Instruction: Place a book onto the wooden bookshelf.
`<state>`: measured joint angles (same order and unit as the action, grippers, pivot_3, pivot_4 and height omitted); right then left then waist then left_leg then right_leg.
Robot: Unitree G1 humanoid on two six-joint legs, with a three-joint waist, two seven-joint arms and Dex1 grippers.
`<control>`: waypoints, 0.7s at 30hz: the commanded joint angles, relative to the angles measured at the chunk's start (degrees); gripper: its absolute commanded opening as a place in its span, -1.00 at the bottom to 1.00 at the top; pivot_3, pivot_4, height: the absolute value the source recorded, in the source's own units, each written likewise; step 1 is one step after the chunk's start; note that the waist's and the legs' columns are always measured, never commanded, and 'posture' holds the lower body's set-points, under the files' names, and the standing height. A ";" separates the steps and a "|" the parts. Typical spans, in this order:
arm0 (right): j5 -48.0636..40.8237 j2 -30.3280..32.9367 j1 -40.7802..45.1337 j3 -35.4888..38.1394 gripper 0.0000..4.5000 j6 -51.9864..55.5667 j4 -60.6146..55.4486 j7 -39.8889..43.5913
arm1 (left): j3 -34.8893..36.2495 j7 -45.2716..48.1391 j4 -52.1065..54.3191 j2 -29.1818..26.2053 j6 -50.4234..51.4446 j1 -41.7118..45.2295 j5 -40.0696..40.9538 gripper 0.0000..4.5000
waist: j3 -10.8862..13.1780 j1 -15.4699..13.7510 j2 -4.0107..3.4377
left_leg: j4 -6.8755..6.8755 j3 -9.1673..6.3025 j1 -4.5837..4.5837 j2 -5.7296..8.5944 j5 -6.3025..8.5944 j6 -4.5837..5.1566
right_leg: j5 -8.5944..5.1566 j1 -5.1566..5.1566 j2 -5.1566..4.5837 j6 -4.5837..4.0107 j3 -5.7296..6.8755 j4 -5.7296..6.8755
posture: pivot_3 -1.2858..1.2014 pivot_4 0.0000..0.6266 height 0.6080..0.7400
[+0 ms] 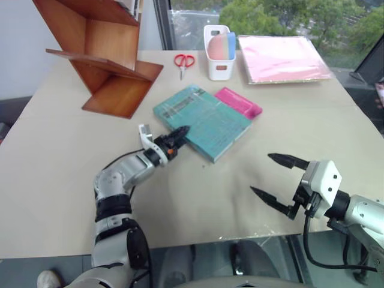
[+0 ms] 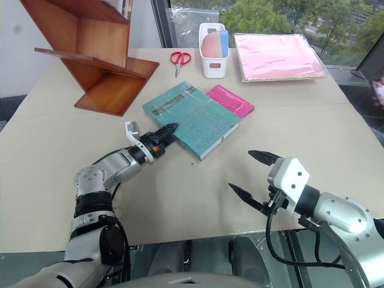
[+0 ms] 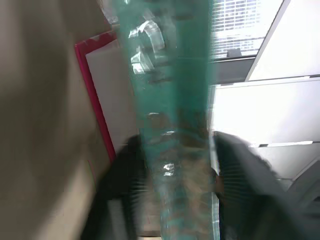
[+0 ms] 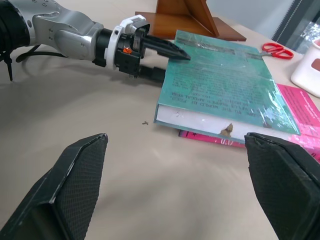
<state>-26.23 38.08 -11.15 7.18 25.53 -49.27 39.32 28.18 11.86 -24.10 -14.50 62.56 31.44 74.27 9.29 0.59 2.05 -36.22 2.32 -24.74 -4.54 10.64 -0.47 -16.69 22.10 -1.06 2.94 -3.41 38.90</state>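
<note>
Beige table (image 1: 72, 180) — wooden bookshelf (image 1: 105, 60) at eleven o'clock, red scissors (image 1: 184, 62), white bin (image 1: 218, 57) and pink folder (image 1: 282, 58) at twelve to one — pink book (image 1: 240, 102) centre, under the teal book (image 1: 201, 120).

Left hand (image 4: 159, 59) clamped, arm reaching forward — right hand (image 1: 281, 180) hovers, fingers spread wide.

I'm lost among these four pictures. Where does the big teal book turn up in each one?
Left eye view: the book lies mid-table.
Right eye view: the book, same spot.
Left wrist view: its edge runs between the fingers.
Right wrist view: it lies ahead.
Shared landmark: the pink book under it.
</note>
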 commanded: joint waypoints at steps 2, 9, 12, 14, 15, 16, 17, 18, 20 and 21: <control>-0.40 0.39 -0.49 1.07 1.00 -0.94 -2.79 -0.49 | 0.64 2.46 -2.27 -1.24 0.14 -0.18 -1.86 -0.99 | -0.03 0.03 -0.04 | 0.00 -0.02 0.02 0.00 0.00 0.00 | 0.00 -0.02 0.00 0.00 0.02 0.00 | 0.03 -0.52 1.00; -0.30 0.47 -0.94 0.75 1.00 -1.50 -3.23 -0.05 | 3.29 0.46 1.62 -3.16 3.33 -2.00 0.82 -1.00 | -0.05 0.56 -0.08 | 0.00 -0.03 0.06 -0.02 0.00 0.00 | 0.00 -0.04 0.02 -0.01 0.01 0.02 | 0.03 -0.52 1.00; -0.33 0.34 -0.57 0.02 1.00 -1.71 -3.27 -0.04 | 4.48 1.06 7.67 -5.93 4.78 -4.01 2.74 -1.00 | -0.02 0.78 -0.04 | 0.03 -0.04 0.03 -0.02 0.00 0.00 | -0.01 -0.03 0.02 -0.01 0.01 0.00 | 0.03 -0.52 1.00; -0.29 0.22 -0.06 -0.62 1.00 -2.02 -2.97 0.13 | 3.44 4.93 13.98 -10.16 4.28 -5.30 1.14 -1.00 | 0.04 1.00 0.06 | 0.10 -0.04 0.02 -0.04 0.00 -0.01 | -0.01 0.00 0.02 -0.02 0.02 0.00 | 0.03 -0.52 1.00; -0.15 0.22 0.26 -0.89 1.00 -2.19 -2.70 0.22 | 2.53 6.84 16.53 -11.95 3.40 -5.23 -0.04 -1.00 | 0.06 1.04 0.11 | 0.12 -0.07 0.01 -0.05 0.00 -0.01 | -0.01 0.02 0.03 -0.02 0.03 -0.01 | 0.03 -0.52 1.00; -0.10 0.21 0.56 -1.08 1.00 -2.33 -2.47 0.31 | 0.62 9.66 19.60 -14.29 1.65 -4.96 -2.60 -1.00 | 0.08 1.00 0.13 | 0.13 -0.11 -0.01 -0.05 0.00 -0.02 | -0.01 0.03 0.03 -0.03 0.08 -0.01 | 0.03 -0.52 1.00; -0.05 0.16 0.94 -1.27 1.00 -2.53 -2.20 0.40 | -1.41 12.65 23.22 -16.81 -0.41 -3.81 -5.10 -1.00 | 0.08 0.92 0.13 | 0.13 -0.13 -0.02 -0.04 0.00 -0.03 | -0.02 0.04 0.03 -0.03 0.12 -0.01 | 0.03 -0.52 1.00; -0.03 0.09 1.45 -1.51 1.00 -2.67 -1.87 0.45 | -2.23 13.68 25.56 -18.44 -0.83 -1.39 -5.12 -1.00 | 0.08 0.55 0.13 | 0.12 -0.12 -0.02 -0.04 0.00 -0.03 | -0.01 0.03 0.01 -0.03 0.12 -0.02 | 0.03 -0.52 1.00; -0.26 0.05 2.40 -1.90 1.00 -2.96 -1.45 0.78 | -5.60 17.41 31.47 -23.35 -1.02 5.36 -5.91 -1.00 | 0.13 -0.40 0.20 | 0.11 -0.09 -0.03 0.01 0.00 -0.03 | -0.02 0.01 -0.09 -0.04 0.15 -0.05 | 0.03 -0.52 1.00; -0.34 0.01 2.94 -2.08 1.00 -3.08 -1.27 0.89 | -8.09 20.57 34.99 -26.15 -1.76 8.30 -7.41 -1.00 | 0.19 -0.66 0.31 | 0.08 -0.12 -0.08 0.03 0.00 -0.03 | -0.02 0.02 -0.13 -0.05 0.20 -0.10 | 0.03 -0.52 1.00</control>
<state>-26.01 38.01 -8.91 4.88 23.89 -49.92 39.88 23.30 26.77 2.30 -37.40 62.61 34.71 67.30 9.48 -0.07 2.36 -36.17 2.20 -24.85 -4.48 10.64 -0.51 -16.74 22.13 -1.23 2.85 -3.18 38.80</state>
